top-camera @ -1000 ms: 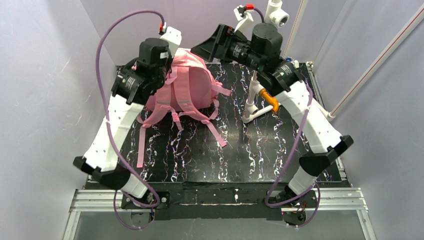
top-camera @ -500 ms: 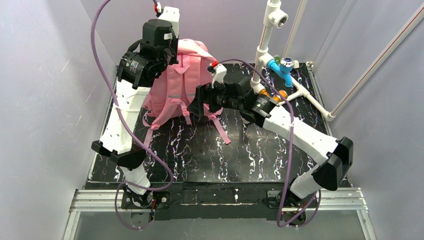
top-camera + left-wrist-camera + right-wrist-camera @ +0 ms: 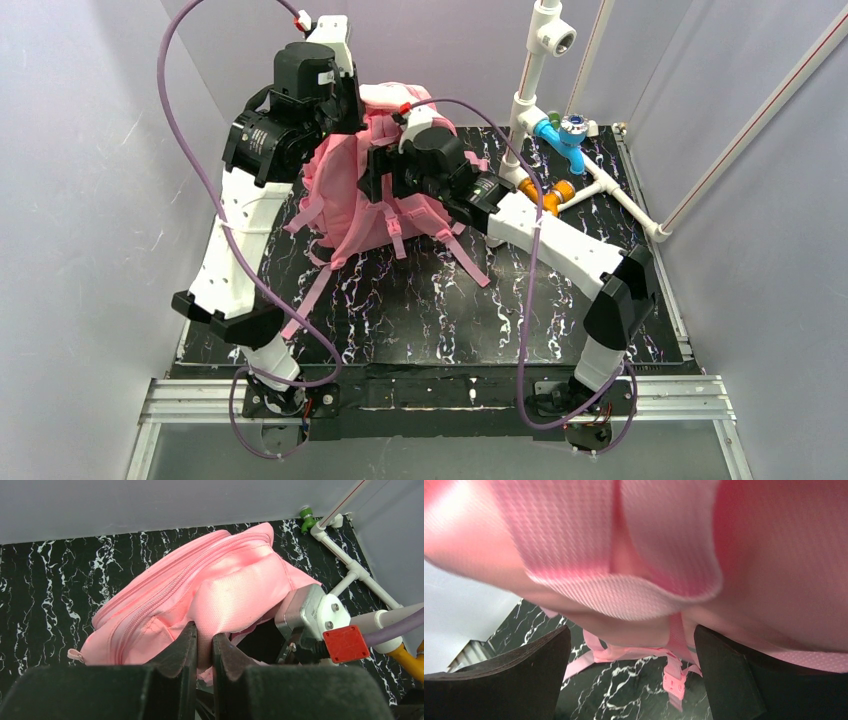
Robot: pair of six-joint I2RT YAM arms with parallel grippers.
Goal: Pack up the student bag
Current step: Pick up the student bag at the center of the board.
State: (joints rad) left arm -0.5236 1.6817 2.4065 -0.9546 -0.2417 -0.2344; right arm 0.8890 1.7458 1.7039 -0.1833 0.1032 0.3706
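The pink student bag (image 3: pixel 352 195) hangs upright at the back left of the black marbled table, its shoulder straps (image 3: pixel 460 255) trailing down onto the mat. My left gripper (image 3: pixel 345 100) is shut on the fabric at the bag's top; in the left wrist view the fingers (image 3: pixel 187 645) pinch a fold of the pink bag (image 3: pixel 200 585). My right gripper (image 3: pixel 378 172) is open and pressed against the bag's back panel. In the right wrist view the pink fabric (image 3: pixel 664 545) fills the frame between the spread fingers (image 3: pixel 724 670), a strap buckle (image 3: pixel 674 682) hanging below.
A white pipe frame (image 3: pixel 530 75) with a blue valve (image 3: pixel 562 135) and orange fittings (image 3: pixel 545 192) stands at the back right. Grey walls close in the table on both sides and behind.
My right arm swung down onto the bag's back. My left gripper kept hold of the upright bag and lifted it slightly.
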